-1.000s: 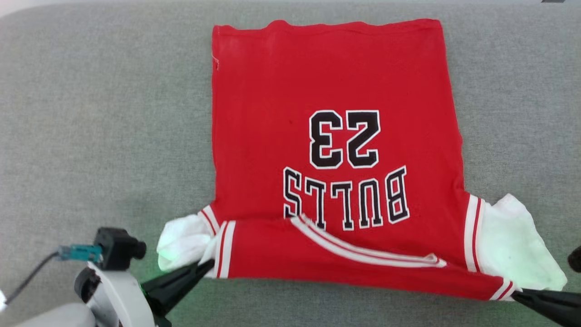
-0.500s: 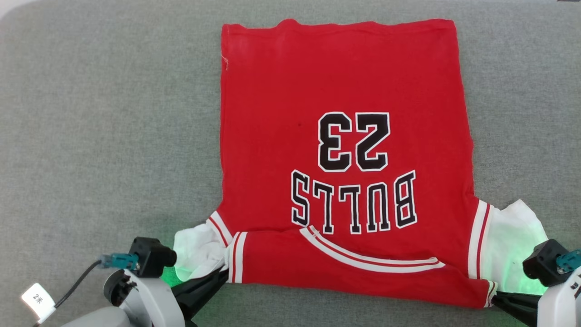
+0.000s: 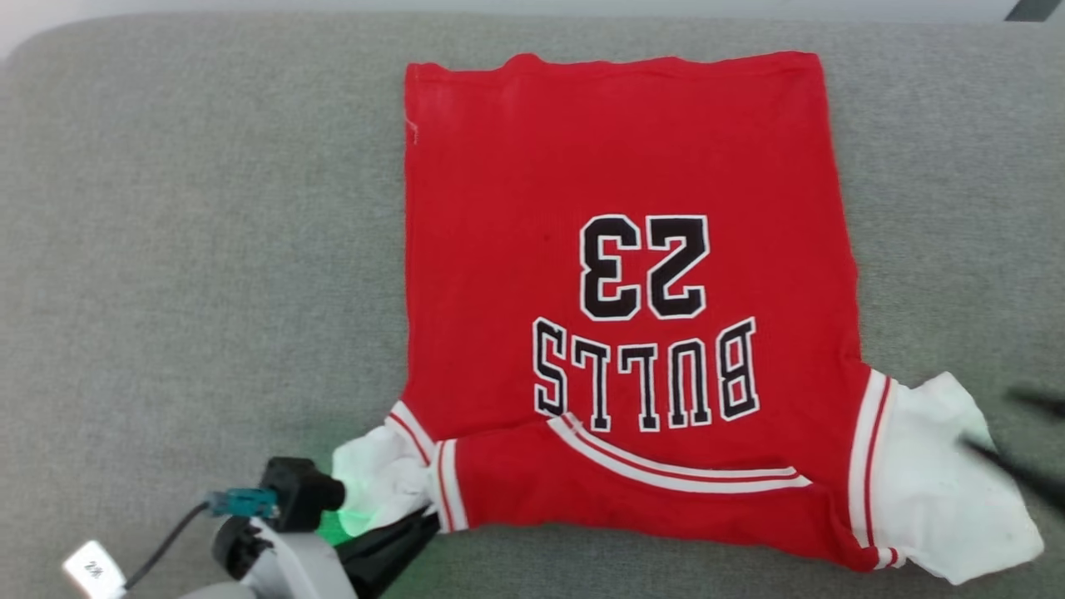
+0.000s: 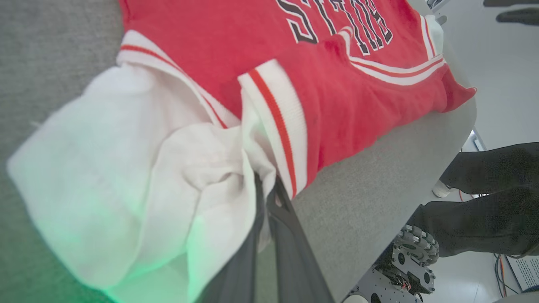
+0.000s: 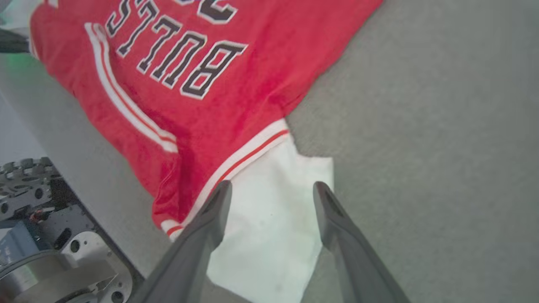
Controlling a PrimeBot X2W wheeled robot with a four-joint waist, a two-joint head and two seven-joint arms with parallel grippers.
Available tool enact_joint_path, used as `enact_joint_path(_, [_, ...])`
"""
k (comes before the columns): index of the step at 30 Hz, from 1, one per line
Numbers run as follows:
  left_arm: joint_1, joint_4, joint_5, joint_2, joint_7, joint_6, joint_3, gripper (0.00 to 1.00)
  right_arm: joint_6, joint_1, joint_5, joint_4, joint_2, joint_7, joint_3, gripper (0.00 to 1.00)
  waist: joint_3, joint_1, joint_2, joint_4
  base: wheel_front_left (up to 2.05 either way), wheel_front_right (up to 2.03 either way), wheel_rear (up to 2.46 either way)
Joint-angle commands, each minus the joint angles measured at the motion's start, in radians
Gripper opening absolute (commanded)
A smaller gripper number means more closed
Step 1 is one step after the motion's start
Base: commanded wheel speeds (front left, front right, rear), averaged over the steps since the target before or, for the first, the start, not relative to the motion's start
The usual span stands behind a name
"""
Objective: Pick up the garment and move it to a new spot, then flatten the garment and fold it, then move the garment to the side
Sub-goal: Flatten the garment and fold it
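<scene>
While the garment [image 3: 624, 208] lies spread along the near edge of the table [image 3: 200, 249], the left gripper [image 4: 264, 187] pinches its left sleeve [image 4: 105, 168] and the right gripper [image 5: 271, 191] hangs open over the right sleeve [image 5: 273, 240]; folding and moving aside seem undone

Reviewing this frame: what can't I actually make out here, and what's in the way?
Head view: the right tool is a motion-blurred streak at the right edge; its jaw spread is unreadable there.
Left wrist view: the left tool ends inside white sleeve folds of the garment; how much cloth it pinches is hidden.
Left wrist view: chest lettering is cut off by the top edge.
</scene>
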Motion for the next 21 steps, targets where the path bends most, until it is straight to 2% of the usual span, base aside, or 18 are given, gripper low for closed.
enact_joint_path(1, [-0.003,-0.004,0.012,-0.011,-0.002,0.001,-0.004,0.0,-0.002,0.0,0.006,-0.004,-0.005,0.008,-0.027,1.0,0.013,-0.0001,0.0,0.017,0.0,0.0,0.0])
enact_joint_path(4, [-0.028,-0.015,0.038,-0.038,-0.002,0.001,-0.002,0.0,-0.002,-0.042,0.021,0.003,-0.011,0.064,-0.148,1.0,0.037,-0.0001,0.0,0.049,0.0,0.0,0.0])
enact_joint_path(6, [-0.047,-0.022,0.057,-0.061,0.002,0.001,-0.002,0.0,-0.002,-0.102,0.015,0.039,0.015,0.104,-0.214,1.0,0.057,-0.0001,0.0,0.077,0.0,0.0,0.0])
enact_joint_path(9, [-0.077,-0.027,0.086,-0.098,0.009,0.001,-0.002,0.0,-0.002,-0.235,-0.033,0.105,0.081,0.179,-0.243,1.0,0.091,-0.0001,0.0,0.121,0.0,0.0,0.0])
enact_joint_path(16, [-0.133,-0.042,0.145,-0.17,0.041,0.001,-0.002,0.0,-0.002,-0.644,-0.204,0.409,0.29,0.4,-0.153,1.0,0.18,-0.0001,0.0,0.216,0.0,0.0,0.0])
enact_joint_path(21, [-0.153,-0.047,0.167,-0.188,0.055,0.001,-0.002,0.0,-0.002,-0.85,-0.311,0.642,0.389,0.48,-0.07,1.0,0.216,-0.0001,0.0,0.264,0.0,0.0,0.0])
